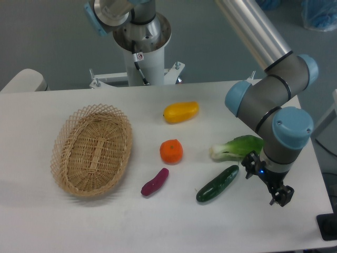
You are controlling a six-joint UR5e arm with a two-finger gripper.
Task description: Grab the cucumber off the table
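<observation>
The cucumber [217, 183] is dark green and glossy. It lies slanted on the white table [174, 226], right of centre near the front. My gripper [267, 180] hangs just to the right of the cucumber's upper end, well above the table. Its two black fingers stand apart with nothing between them. It does not touch the cucumber.
A light green leafy vegetable [238, 146] lies just behind the cucumber. An orange [171, 151], a yellow pepper [180, 112] and a small purple eggplant [155, 182] lie mid-table. A wicker basket [92, 148] stands at the left. The table's right edge is close to the gripper.
</observation>
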